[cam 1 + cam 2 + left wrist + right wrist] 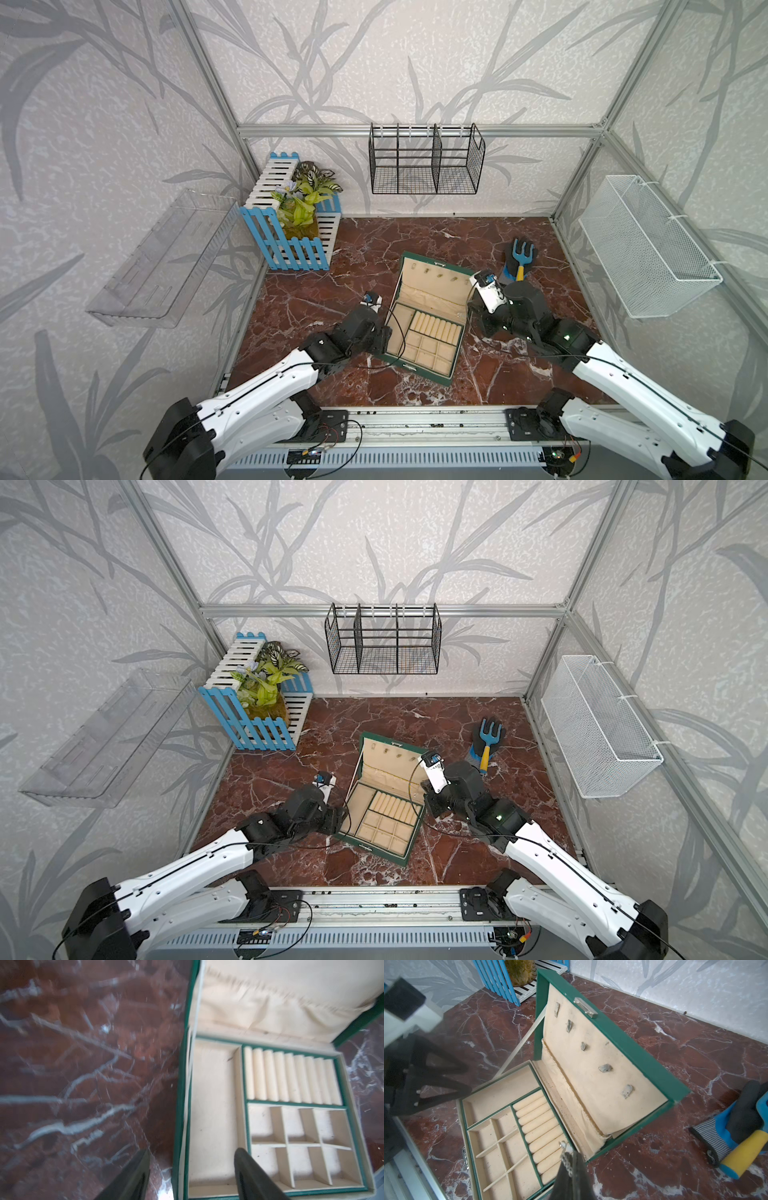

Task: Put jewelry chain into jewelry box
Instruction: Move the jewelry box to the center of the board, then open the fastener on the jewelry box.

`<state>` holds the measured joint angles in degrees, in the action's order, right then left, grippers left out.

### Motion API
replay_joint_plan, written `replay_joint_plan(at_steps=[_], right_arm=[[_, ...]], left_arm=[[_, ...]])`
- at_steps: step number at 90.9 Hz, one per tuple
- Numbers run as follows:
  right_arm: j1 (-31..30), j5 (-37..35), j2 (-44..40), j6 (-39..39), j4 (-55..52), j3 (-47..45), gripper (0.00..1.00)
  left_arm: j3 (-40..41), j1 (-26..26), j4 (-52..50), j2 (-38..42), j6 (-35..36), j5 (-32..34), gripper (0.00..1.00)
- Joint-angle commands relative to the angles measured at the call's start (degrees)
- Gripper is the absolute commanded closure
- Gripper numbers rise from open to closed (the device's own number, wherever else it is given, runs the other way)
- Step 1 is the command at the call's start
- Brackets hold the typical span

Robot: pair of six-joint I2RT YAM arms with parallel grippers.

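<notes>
Jewelry box [424, 328] sits open on the red marble desk [415, 241], lid [602, 1059] propped up, beige lining on show. Left tool [192, 1151] is spread wide at the box's near side wall, one finger over the marble and the other over the long compartment [214, 1105]. Right tool [574, 1156] is pressed together, pinching the jewelry chain [566, 1158]. A few links and a clasp poke out at its tip, above the end of the ring rolls [537, 1122].
</notes>
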<state>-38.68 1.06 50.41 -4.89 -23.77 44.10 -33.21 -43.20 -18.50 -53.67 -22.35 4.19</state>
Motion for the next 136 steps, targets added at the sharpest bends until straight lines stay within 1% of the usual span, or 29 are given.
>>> replay_joint_plan(at_steps=[1, 10, 20, 24, 34, 47, 56, 69, 85, 100, 128, 136], right_arm=[[0.2, 3.1, -2.0, -0.4, -1.9, -0.6, 1.0], [0.4, 3.5, -2.6, -0.8, -1.6, -1.1, 1.0], [1.1, 4.6, -2.4, -0.9, -0.8, -1.5, 1.0], [1.3, 5.0, -2.3, -0.9, -0.4, -1.8, 1.0], [2.3, 6.0, -2.2, -1.2, 1.2, -3.1, 1.0], [3.8, 8.6, -2.4, -2.1, 2.2, -3.8, 1.0], [4.9, 9.9, -2.7, -2.4, 2.6, -4.1, 1.0], [5.7, 10.6, -3.0, -2.6, 2.9, -4.7, 1.0], [5.9, 11.0, -3.0, -2.7, 3.4, -4.8, 1.0], [6.1, 10.8, -3.4, -2.7, 3.1, -4.8, 1.0], [6.3, 10.5, -4.4, -3.4, 2.6, -5.4, 1.0], [6.3, 10.2, -4.8, -3.5, 2.5, -5.6, 1.0]], left_arm=[[-4.7, -0.3, 7.3, 1.8, 18.1, 0.1, 0.33], [-5.1, -0.4, 16.5, 0.2, 34.0, -5.5, 0.36], [-5.7, -0.4, 26.2, -4.4, 48.7, -9.7, 0.38], [-6.7, -0.5, 28.7, -7.0, 53.7, -10.9, 0.39], [-11.5, -0.5, 30.1, -14.8, 60.5, -12.9, 0.42], [-16.9, -0.6, 29.0, -22.7, 65.0, -15.4, 0.43], [-19.2, -0.6, 28.8, -26.4, 67.8, -14.5, 0.45], [-23.2, -0.6, 26.5, -30.6, 69.6, -14.2, 0.5], [-26.1, -0.6, 26.7, -33.9, 70.1, -15.3, 0.56], [-29.2, -0.6, 24.2, -36.9, 71.0, -15.6, 0.62], [-30.8, -0.6, 24.3, -39.1, 71.4, -16.6, 0.69], [-31.3, -0.6, 23.8, -39.6, 71.5, -16.6, 0.73]])
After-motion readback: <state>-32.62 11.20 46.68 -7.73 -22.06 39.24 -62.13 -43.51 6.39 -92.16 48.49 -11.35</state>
